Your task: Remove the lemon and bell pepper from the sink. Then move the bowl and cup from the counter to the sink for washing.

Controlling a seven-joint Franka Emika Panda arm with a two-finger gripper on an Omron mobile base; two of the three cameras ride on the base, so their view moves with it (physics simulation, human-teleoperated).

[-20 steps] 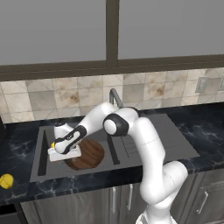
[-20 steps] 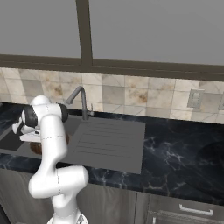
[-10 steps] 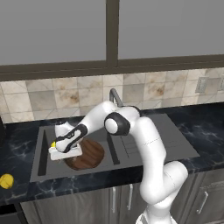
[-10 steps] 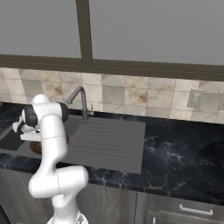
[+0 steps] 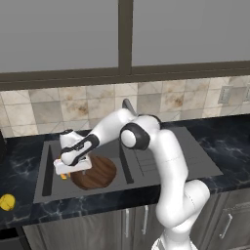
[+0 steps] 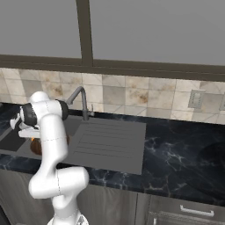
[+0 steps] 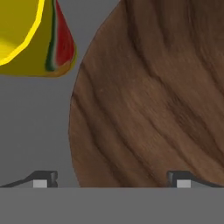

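Note:
The dark wooden bowl lies in the basin of the sink, and also shows as a brown patch behind my arm. Just left of the bowl, the yellow cup with its red mark rests on the basin floor, and a sliver of it peeks out under my hand. My gripper hovers low over the bowl's left edge, open, with nothing between its fingers. The lemon sits on the counter at the front left. The bell pepper is out of view.
The grey faucet curves up behind the basin. A ribbed drainboard lies to the right of the basin. Black marble counter stretches away to the right, with a tiled wall and window behind.

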